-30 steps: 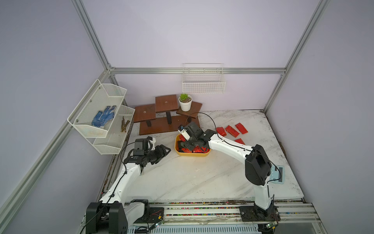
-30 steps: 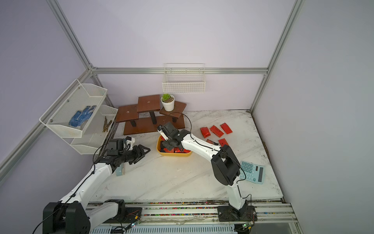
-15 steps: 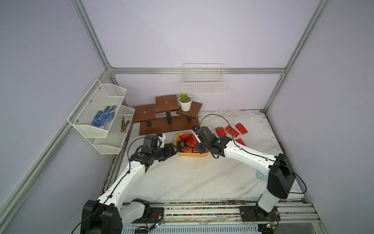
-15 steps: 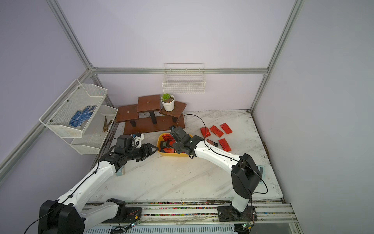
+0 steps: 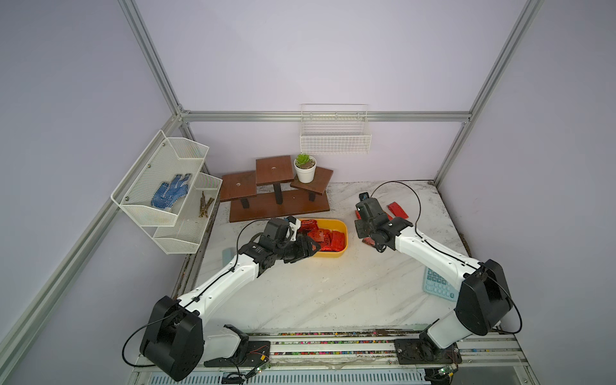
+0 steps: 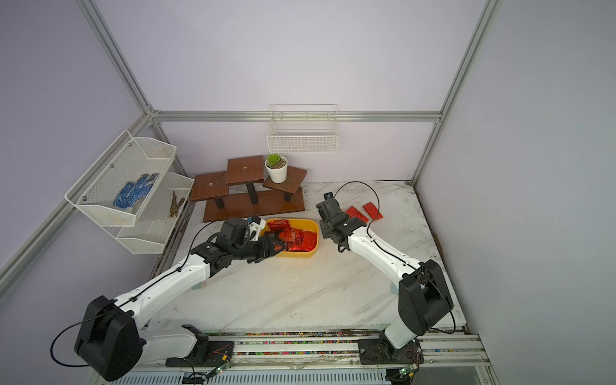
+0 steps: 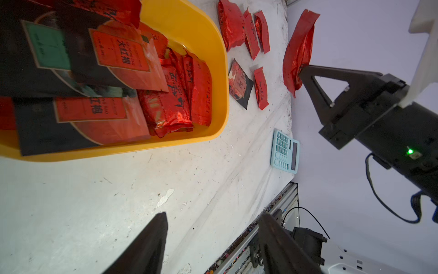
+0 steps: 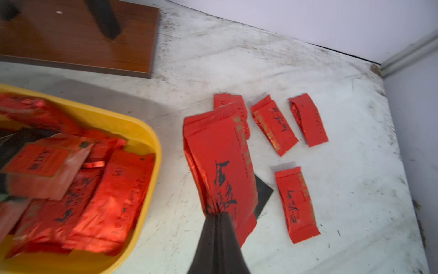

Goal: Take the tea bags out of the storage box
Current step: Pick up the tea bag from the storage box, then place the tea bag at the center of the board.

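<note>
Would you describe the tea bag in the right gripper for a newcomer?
Find the yellow box on the table. Beside it, the right gripper pinches one red pouch by its end. Unlike the pouches lying flat nearby, it is held aloft.

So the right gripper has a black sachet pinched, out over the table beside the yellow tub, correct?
Not quite. The right gripper is shut on a red foil packet, not a black sachet; the right wrist view shows this plainly. The rest stands: it is out over the table, beside the yellow tub.
</note>
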Controlling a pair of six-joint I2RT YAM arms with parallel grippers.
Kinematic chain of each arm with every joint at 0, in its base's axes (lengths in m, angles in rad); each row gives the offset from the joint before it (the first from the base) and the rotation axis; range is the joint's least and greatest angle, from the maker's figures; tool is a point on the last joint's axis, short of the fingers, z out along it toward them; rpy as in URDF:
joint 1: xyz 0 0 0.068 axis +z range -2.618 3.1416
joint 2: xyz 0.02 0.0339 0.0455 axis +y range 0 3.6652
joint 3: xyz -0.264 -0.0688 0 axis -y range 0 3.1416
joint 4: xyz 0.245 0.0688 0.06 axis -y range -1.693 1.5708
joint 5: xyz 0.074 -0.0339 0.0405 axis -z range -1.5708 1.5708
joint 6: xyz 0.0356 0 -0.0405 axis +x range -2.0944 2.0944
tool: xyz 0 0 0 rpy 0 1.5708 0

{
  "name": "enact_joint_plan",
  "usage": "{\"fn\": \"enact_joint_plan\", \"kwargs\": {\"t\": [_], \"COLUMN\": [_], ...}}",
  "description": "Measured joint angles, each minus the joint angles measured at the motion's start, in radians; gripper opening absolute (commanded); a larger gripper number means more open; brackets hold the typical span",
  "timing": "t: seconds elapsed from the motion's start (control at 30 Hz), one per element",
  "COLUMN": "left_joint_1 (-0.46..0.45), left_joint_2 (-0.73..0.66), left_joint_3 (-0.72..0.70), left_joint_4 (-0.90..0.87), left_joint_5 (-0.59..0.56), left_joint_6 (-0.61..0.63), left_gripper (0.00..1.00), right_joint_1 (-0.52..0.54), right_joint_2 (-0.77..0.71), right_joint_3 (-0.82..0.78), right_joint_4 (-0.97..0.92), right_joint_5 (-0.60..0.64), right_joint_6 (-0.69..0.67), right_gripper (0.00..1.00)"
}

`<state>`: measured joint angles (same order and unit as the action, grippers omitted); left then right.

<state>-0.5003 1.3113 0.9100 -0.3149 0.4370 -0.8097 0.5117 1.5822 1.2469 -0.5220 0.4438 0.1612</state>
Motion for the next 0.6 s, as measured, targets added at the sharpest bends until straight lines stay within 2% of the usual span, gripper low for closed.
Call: {"fn": "enact_joint_plan", "kwargs": {"t": [0.27,0.6], "left_joint_1": [-0.047,-0.047], "left_joint_2": [0.077,0.078], "left_joint_3": [0.037,0.032], "left_joint_4": [0.060,0.072], "left_joint_5": [0.006,0.013], "left_joint_6": [-0.011,-0.010], "left_gripper": [0.64,0.65], "right_joint_1": [-0.181,-0.325], "right_joint_2": [0.113,0.275], "right_joint_3": [-0.002,0.011], "right_joint_4": [0.026,0.061], "right_joint_5": [0.081,0.131], "right_joint_6": [0.080,0.126], "right_gripper": [0.00,0.00]}}
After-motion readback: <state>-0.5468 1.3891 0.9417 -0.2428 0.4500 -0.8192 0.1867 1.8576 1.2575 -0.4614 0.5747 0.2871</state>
